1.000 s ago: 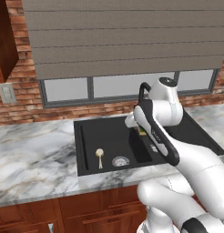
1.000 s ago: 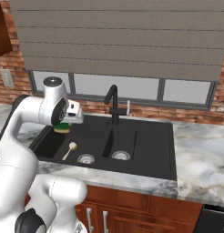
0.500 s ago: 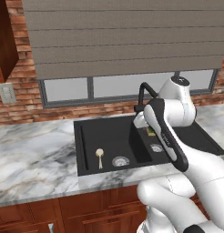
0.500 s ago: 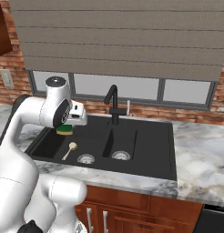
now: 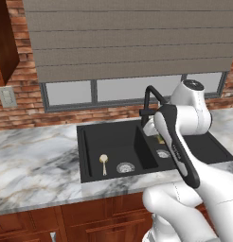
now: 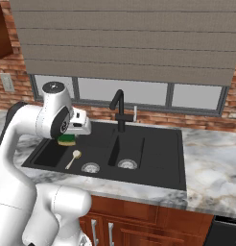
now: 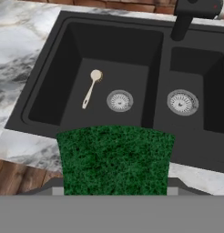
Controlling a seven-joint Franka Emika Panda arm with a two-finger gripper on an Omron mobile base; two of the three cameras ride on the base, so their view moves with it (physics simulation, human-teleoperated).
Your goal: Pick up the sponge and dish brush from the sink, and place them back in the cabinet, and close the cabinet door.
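My gripper (image 6: 68, 136) is shut on the sponge (image 6: 67, 141), holding it above the left basin of the black sink (image 6: 153, 178). In the hand view the sponge's green face (image 7: 114, 160) spreads across the bottom and hides the fingertips. From the left base view a small yellow part of the sponge (image 5: 160, 139) shows beside the forearm, near the faucet. The cream dish brush (image 7: 91, 87) lies on the left basin's floor beside the drain, also seen as the dish brush (image 5: 103, 163) and the dish brush (image 6: 73, 158). A reddish-brown cabinet panel (image 5: 4, 42) hangs at the upper left.
A black curved faucet (image 6: 118, 109) stands behind the divider between the basins. Marble counter (image 5: 33, 156) runs on both sides of the sink. A brick wall and a window with a blind (image 5: 128, 42) stand behind. Lower drawers (image 6: 139, 226) lie beneath the counter.
The arm has swung to the right and a little back toward its base with the sponge still gripped. The dish brush has stayed where it lay.
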